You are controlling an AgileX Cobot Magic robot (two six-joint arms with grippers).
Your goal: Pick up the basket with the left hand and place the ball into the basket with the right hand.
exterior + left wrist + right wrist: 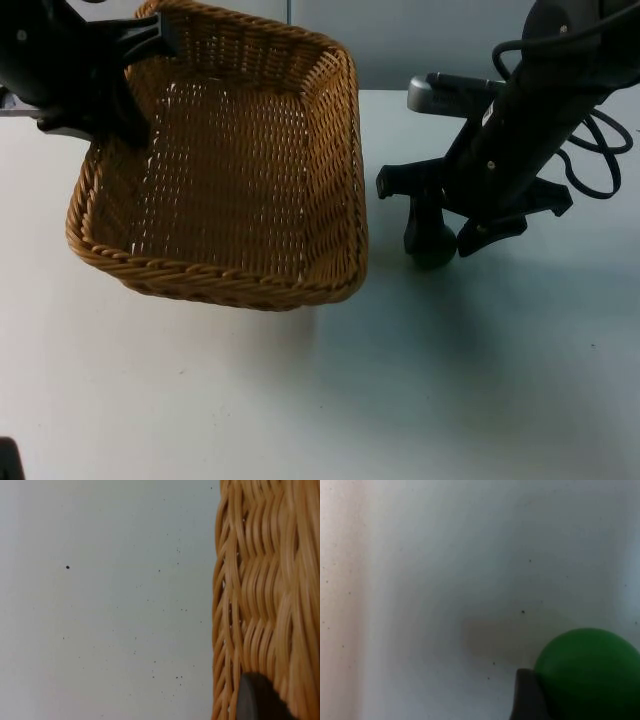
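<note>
Wicker basket [225, 170] hangs tilted over the white counter [450, 380], its left rim clamped in the left gripper [150, 45] jaws. Just beside it, the right gripper [440, 240] jaws grip the ball [590, 672], dark from above but plainly green at the wrist.

The white table [450, 380] fills the frame and ends at a grey wall [420, 40] along the top edge. Small dark specks [67, 567] dot its surface. The basket [240, 180], upper left, hangs clear over its shadow. Whether the ball [432, 247], right of centre, touches the table cannot be told. A black thing [8, 460] is cut off at the lower left corner.
</note>
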